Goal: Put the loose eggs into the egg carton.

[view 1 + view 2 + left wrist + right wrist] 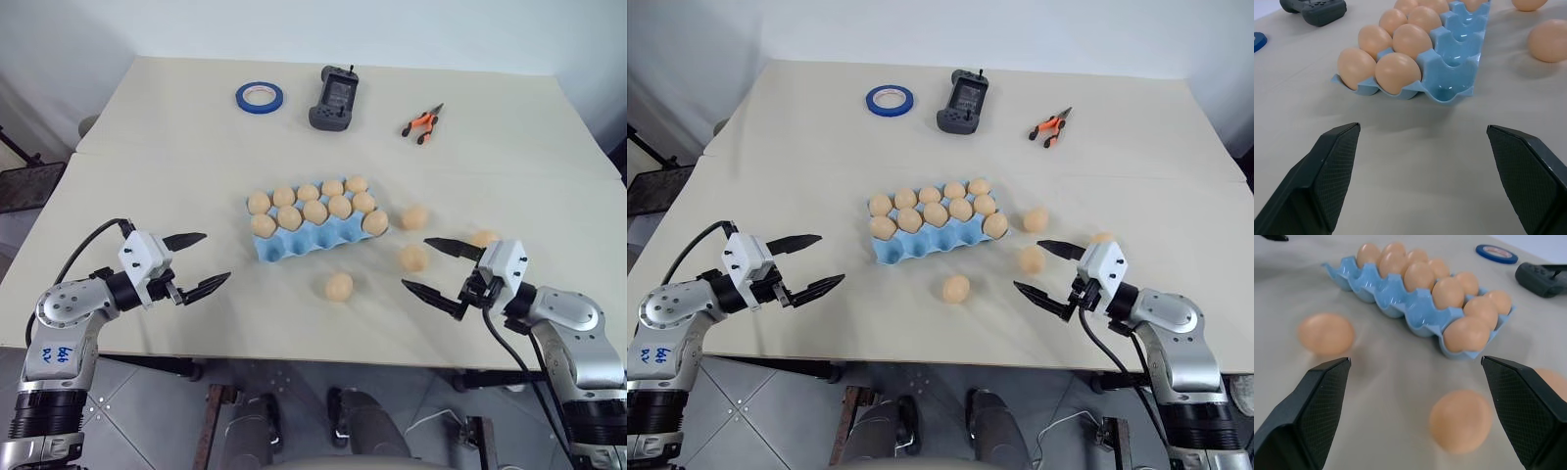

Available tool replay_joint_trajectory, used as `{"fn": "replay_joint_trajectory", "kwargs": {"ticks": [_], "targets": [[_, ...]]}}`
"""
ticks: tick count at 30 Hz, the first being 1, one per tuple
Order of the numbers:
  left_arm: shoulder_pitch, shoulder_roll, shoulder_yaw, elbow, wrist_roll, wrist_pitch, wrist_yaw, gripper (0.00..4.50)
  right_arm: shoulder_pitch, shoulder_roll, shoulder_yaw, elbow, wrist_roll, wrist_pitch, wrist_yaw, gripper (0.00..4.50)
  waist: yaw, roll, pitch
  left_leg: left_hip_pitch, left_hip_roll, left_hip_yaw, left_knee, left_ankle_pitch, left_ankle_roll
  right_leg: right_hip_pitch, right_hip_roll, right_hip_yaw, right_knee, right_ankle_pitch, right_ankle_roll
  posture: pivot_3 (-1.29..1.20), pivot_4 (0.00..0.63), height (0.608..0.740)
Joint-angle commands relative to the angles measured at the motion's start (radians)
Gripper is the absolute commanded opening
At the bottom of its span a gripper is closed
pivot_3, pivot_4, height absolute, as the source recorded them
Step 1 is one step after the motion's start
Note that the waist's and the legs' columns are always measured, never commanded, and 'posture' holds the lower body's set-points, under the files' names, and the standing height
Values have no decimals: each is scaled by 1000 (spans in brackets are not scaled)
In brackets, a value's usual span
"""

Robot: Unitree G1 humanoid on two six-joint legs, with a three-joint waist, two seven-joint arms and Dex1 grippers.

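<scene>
Item: a light blue moulded egg carton (315, 243), rectangular, is set near the middle of a pale beige table (176, 166), its long side running slightly askew. Its two far rows are filled with ten pale tan-orange oval eggs (315, 211); one further egg (375, 222) is seated in the right end cup of the near row, whose remaining cups are seen bare.

Loose eggs, four, all on the table surface:
- one (339, 287) is placed in front of the carton, apart from it;
- one (414, 217) is placed just right of the carton's right end;
- one (412, 258) is placed nearer the front edge, close to the right gripper's upper finger;
- one (484, 238) is partly hidden behind the right gripper's white housing.

Left gripper (197, 262): held over the table left of the carton, well apart from it, pointed toward it; its two black fingers are spread wide and nothing is held between them.

Right gripper (431, 264): held over the table right of and nearer than the carton, pointed inward; its fingers are likewise spread wide, with nothing grasped.

Other articles, ranged along the far side of the table: a blue tape ring (260, 95), a dark grey handheld controller (334, 99), and orange-handled pliers (423, 124).
</scene>
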Motion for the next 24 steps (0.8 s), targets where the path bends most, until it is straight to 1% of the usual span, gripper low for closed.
{"fn": "replay_joint_trajectory", "kwargs": {"ticks": [1, 5, 9, 11, 13, 17, 21, 24], "targets": [[-2, -6, 12, -31, 3, -24, 20, 4416, -6, 6, -23, -3, 6, -19, -12, 4500, 1, 0, 0, 0, 0, 0, 0, 0, 0, 0, 0, 0, 0, 0, 0, 0, 150, 740], [1, -12, 10, -47, -36, 15, 0, 4416, -2, 15, -46, -4, 15, -10, -43, 4500, 1, 0, 0, 0, 0, 0, 0, 0, 0, 0, 0, 0, 0, 1, 2, 0, 150, 740], [-1, -22, -11, -82, -57, 43, -22, 4416, 17, 22, -113, -3, 34, 11, -110, 4500, 1, 0, 0, 0, 0, 0, 0, 0, 0, 0, 0, 0, 1, 3, 5, 0, 150, 740], [-10, -24, -36, -103, -61, 49, -44, 4416, 26, 21, -157, 10, 37, 8, -144, 4500, 1, 0, 0, 0, 0, 0, 0, 0, 0, 0, 0, 0, 1, 3, 5, 0, 150, 740], [-24, -28, -70, -122, -61, 51, -71, 4416, 41, 22, -207, 30, 35, -4, -182, 4500, 2, 0, 0, 0, 0, 0, 1, 0, 0, 1, 0, 0, 1, 6, 10, 0, 150, 740], [-92, -63, -133, -118, -59, 55, -98, 4416, 66, 37, -282, 96, -4, -53, -269, 4500, 5, 0, 0, 0, 0, 0, 2, 0, 0, 2, 0, -1, 0, 5, 9, 0, 150, 740], [-147, -95, -181, -90, -49, 49, -126, 4416, 79, 43, -293, 155, -43, -70, -327, 4500, -3, 0, 0, 0, -1, 0, 3, 0, 0, 2, 0, 0, 0, 6, 10, 0, 150, 740], [-158, -102, -191, -83, -49, 47, -139, 4416, 79, 39, -283, 156, -49, -46, -347, 4500, -11, 0, 0, 1, 0, 1, 4, 1, 1, 2, 1, 1, 3, 8, 15, 0, 150, 740]]}}
